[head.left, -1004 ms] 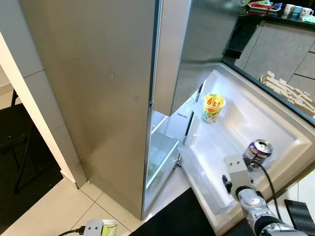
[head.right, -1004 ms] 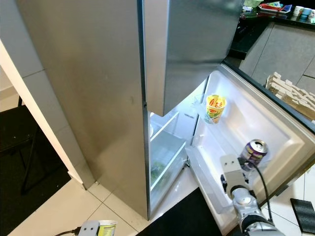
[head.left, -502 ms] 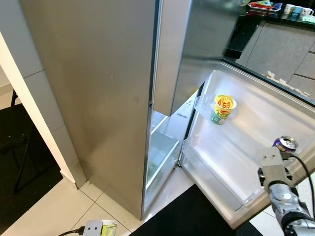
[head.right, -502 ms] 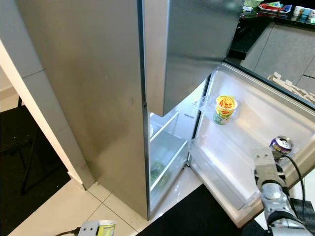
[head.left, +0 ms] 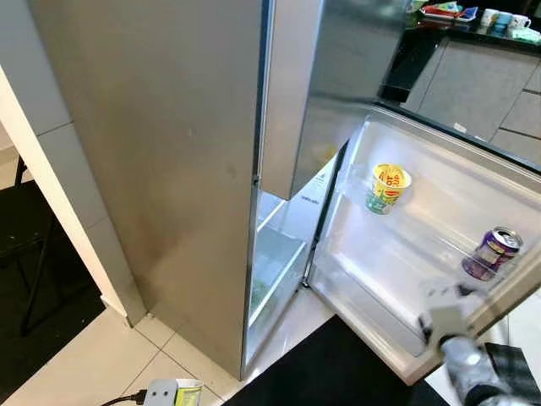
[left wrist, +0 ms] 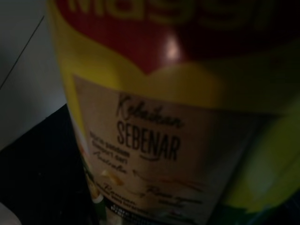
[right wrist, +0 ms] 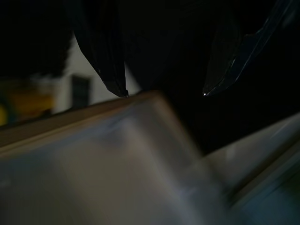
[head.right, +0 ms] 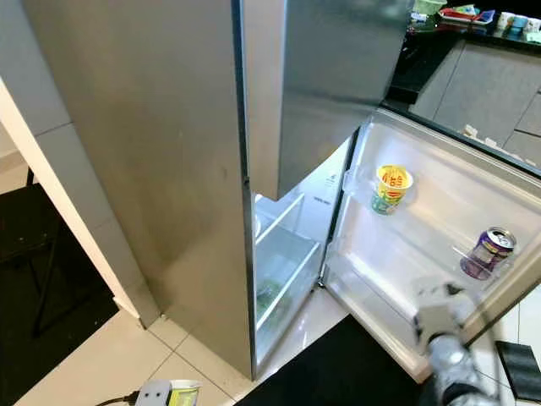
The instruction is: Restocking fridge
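Fridge door (head.left: 439,203) swung open, a purple can (head.left: 491,253) and a yellow cup (head.left: 387,187) standing on its inner shelves.

The can sits upright on the door shelf near the outer edge, well apart from the cup higher up toward the hinge. The right claw (right wrist: 161,91) is blurred in the head views, low by the door's bottom edge; its wrist view shows two dark fingers (right wrist: 105,61) spread apart with nothing between them, over a smeared pale surface too blurred to identify. The left claw, cut off at the frame's bottom edge, holds a yellow noodle cup (left wrist: 168,117); the label is dim, and the fingers themselves are hidden.
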Available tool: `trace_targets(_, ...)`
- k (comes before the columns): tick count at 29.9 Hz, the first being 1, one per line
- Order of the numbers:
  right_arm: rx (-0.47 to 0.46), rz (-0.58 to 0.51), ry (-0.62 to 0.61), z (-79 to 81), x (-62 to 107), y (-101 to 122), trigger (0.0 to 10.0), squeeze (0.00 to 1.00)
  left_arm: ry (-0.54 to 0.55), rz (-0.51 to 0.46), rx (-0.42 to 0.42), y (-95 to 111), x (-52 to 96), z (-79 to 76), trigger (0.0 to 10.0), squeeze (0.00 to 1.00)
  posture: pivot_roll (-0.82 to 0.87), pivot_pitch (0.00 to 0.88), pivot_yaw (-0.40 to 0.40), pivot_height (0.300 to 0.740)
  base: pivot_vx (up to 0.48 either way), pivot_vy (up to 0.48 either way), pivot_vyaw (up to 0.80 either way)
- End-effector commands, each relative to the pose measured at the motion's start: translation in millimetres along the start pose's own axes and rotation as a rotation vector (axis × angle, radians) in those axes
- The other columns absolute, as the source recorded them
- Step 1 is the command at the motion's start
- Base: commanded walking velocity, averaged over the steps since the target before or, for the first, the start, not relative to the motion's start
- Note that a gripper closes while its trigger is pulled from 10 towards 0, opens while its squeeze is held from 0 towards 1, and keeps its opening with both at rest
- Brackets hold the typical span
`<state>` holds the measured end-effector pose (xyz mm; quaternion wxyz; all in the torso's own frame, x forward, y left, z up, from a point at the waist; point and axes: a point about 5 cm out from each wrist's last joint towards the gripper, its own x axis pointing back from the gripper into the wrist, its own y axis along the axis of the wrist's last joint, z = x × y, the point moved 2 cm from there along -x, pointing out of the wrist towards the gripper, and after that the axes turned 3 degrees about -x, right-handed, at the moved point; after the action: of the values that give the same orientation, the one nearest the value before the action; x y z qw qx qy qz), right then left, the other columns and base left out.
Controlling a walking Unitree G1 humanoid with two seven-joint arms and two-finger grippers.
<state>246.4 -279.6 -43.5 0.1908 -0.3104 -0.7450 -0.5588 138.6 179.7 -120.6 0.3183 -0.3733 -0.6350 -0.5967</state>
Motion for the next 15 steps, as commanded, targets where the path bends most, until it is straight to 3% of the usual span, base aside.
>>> trace_targets(1,-0.014,0.059,0.037,6.7,3.1,-15.6,10.0,0.00,-0.001,0.024,0.007,-7.6,1.4,-0.9,10.0,0.00,-0.05,0.000,-0.041,0.740,0.000,0.000,0.00)
trace_targets(2,-0.014,0.059,0.037,6.7,3.1,-15.6,10.0,0.00,-0.001,0.024,0.007,-7.6,1.4,-0.9,10.0,0.00,-0.05,0.000,-0.041,0.740,0.000,0.000,0.00)
trace_targets(4,-0.008,0.140,0.113,29.7,10.9,-41.7,10.0,0.00,0.004,0.020,0.016,-7.0,1.4,-0.1,10.0,0.00,-0.05,0.000,-0.041,0.740,0.000,0.000,0.00)
trace_targets(5,-0.008,0.140,0.113,29.7,10.9,-41.7,10.0,0.00,0.004,0.020,0.016,-7.0,1.4,-0.1,10.0,0.00,-0.05,0.000,-0.041,0.740,0.000,0.000,0.00)
trace_targets(8,-0.010,0.236,0.177,50.9,22.9,-71.1,10.0,0.00,0.004,0.018,0.012,-5.9,1.2,0.1,10.0,0.00,-0.06,0.000,-0.038,0.740,0.000,0.000,0.00)
trace_targets(13,0.050,0.322,0.257,68.6,36.8,-97.5,10.0,0.00,-0.009,0.024,0.013,-6.0,0.9,-1.2,10.0,0.00,-0.05,0.000,-0.039,0.740,0.000,0.000,0.00)
trace_targets(15,0.077,0.360,0.296,74.3,43.6,-108.8,10.0,0.00,-0.019,0.029,0.014,-6.2,0.7,-2.2,10.0,0.00,-0.05,0.000,-0.039,0.740,0.000,-0.382,0.00)
